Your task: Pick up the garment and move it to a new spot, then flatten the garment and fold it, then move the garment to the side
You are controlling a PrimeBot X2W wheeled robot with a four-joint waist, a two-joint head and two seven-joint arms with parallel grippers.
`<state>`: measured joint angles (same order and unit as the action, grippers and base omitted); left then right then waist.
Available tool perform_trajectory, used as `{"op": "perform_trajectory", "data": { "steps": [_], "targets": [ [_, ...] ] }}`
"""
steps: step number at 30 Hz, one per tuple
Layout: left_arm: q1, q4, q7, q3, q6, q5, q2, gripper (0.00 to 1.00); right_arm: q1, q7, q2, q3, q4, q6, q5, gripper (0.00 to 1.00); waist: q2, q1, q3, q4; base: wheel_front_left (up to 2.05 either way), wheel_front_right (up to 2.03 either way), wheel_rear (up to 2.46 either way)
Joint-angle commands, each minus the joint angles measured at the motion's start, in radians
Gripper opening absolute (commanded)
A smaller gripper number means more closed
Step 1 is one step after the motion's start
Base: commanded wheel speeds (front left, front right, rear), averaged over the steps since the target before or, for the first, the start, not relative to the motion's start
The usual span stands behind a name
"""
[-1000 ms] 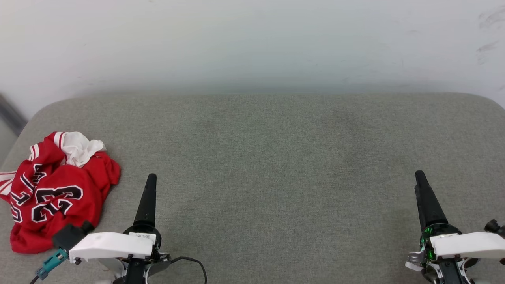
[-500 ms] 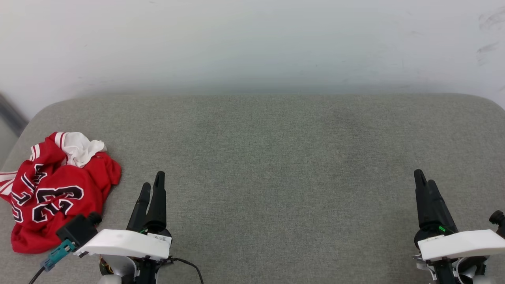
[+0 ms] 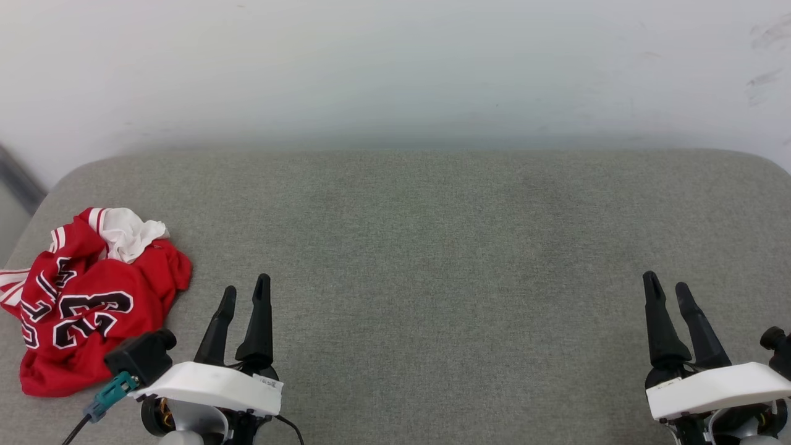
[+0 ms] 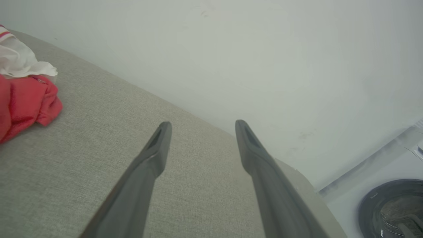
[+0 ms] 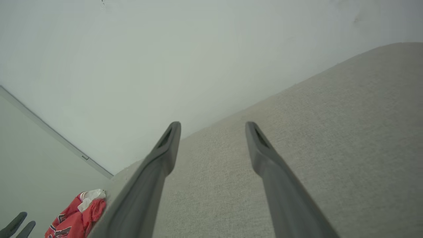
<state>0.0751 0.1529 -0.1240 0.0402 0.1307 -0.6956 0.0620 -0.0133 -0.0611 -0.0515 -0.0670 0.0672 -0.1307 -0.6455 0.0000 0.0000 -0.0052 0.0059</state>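
1. Finding the garment (image 3: pixel 93 303) crumpled in a heap at the near left of the grey cushioned surface (image 3: pixel 432 247), close to its left edge and resting on the fabric.
2. Reading red cloth on top, with the black, white-outlined number 23 and part of the lettering across the folds; a white sleeve (image 3: pixel 126 232) bunched at the far side of the heap, red-and-white striped trim along its left.
3. Placing the left gripper (image 3: pixel 247 284) at the near edge, just right of the garment but apart from it, fingers pointing toward the far side, spread wide and grasping nothing.
4. Placing the right gripper (image 3: pixel 665 280) at the near right, well apart from the garment, fingers likewise parted and released, with nothing between them.
5. Noting bare grey fabric between the two grippers and a pale wall (image 3: pixel 395 74) rising behind the far edge.
6. Catching, from the left wrist view, a white washing machine (image 4: pixel 390 205) with a dark round door beyond the right end of the surface.
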Motion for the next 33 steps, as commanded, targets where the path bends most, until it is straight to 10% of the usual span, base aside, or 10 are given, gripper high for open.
{"op": "perform_trajectory", "data": {
  "steps": [1,33],
  "targets": [
    [0.005,-0.009,-0.01,0.002,0.0,0.033,0.007,1.0,-0.001,0.003,0.0,-0.002,-0.021,0.0,0.044,1.0,0.0,0.0,0.0,0.0,0.0,0.0,0.0],
    [0.005,0.026,-0.087,0.005,-0.002,0.423,0.001,1.0,0.043,0.036,0.001,-0.017,-0.103,0.0,0.436,1.0,0.0,0.0,-0.006,0.004,0.0,0.0,0.0]
  ]
}}
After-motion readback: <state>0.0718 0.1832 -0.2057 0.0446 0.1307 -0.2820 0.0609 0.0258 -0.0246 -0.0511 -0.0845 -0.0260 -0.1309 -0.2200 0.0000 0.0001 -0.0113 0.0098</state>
